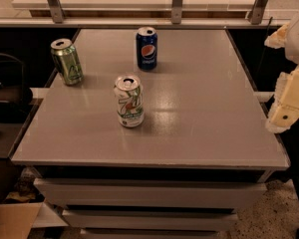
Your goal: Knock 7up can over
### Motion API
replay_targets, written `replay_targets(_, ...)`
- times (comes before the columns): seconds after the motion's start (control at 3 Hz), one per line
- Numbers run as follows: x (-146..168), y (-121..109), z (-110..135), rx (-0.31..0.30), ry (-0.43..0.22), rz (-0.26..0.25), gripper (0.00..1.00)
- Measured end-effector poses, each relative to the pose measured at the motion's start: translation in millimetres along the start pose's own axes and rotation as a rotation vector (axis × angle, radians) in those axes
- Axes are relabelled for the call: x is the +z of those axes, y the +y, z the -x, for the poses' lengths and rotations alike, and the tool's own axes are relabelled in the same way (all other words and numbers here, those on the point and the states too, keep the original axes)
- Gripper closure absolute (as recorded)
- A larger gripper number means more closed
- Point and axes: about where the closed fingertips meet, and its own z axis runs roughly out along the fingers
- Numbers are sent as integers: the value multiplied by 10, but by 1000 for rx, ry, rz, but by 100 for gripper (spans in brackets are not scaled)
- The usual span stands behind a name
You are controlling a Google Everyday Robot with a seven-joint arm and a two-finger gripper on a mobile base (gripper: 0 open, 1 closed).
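While the 7up can (129,101) stands upright near the middle of the grey tabletop (204,93), slightly left of centre in the frame, we see the claw (289,103) at the right edge of the frame, just beyond the tabletop's right rim and well apart from every can. The claw is spread wide. Behind the 7up can, toward the top of the frame, a blue Pepsi can (146,48) stands upright, and at the upper left a green can (67,61) stands upright near the tabletop's left edge. All three cans stand apart from one another. Below the tabletop we see pale drawer fronts (149,193), and a cardboard box (10,220) sits in the lower left corner.
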Motion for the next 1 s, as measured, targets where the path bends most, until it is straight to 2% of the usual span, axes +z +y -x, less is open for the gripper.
replay_targets(0.33,0,0,0,0,0,0,0)
replay_targets(0.67,28,-5,71,-11,-48,12,0)
replay_targets(1.0,174,7,531,-97,-233,68,0)
